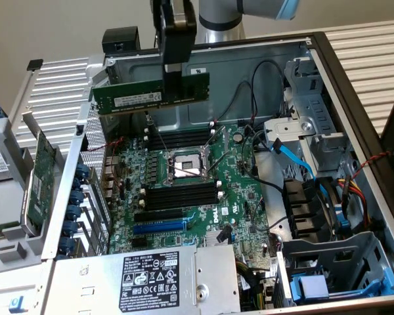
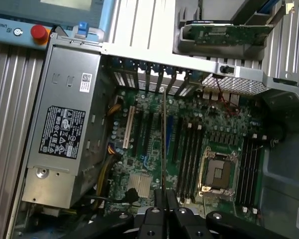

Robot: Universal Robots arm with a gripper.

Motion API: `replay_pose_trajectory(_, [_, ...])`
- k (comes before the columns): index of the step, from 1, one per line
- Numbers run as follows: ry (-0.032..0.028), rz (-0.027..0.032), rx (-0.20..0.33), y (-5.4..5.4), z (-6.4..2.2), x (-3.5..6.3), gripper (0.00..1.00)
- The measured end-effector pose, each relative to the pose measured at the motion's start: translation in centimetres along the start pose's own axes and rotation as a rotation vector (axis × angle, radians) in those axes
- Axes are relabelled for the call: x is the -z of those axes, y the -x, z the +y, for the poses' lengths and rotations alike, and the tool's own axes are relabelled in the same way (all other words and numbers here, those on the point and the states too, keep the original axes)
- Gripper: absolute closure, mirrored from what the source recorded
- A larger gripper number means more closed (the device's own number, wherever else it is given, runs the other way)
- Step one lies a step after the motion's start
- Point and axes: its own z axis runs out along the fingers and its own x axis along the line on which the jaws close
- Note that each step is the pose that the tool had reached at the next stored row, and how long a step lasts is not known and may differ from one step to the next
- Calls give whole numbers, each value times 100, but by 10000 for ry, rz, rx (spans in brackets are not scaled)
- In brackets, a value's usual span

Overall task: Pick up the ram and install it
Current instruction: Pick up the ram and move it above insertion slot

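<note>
**RAM HELD ABOVE OPEN CHASSIS**

At the exterior view's left, an expansion card [image 1: 43,174] is seen outside the chassis wall [image 1: 85,141]. The ram [image 1: 131,97] is clamped between the narrowly set fingers of the gripper [image 1: 173,92]. It is held clear above the motherboard [image 1: 240,197] and its empty memory slots [image 1: 180,195].

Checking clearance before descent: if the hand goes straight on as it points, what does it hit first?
The ram in the hand leads; it would likely meet the motherboard near the black memory slots; which one is unclear.
</note>
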Motion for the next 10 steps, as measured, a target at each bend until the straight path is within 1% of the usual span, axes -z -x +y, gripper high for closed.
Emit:
replay_pose_trajectory(7, [1,2,13,51,-191,-21,87])
replay_pose_trajectory(8, [2,7,14,73,-215,-25,87])
replay_pose_trajectory(10, [6,28,11,154,-240,-33,87])
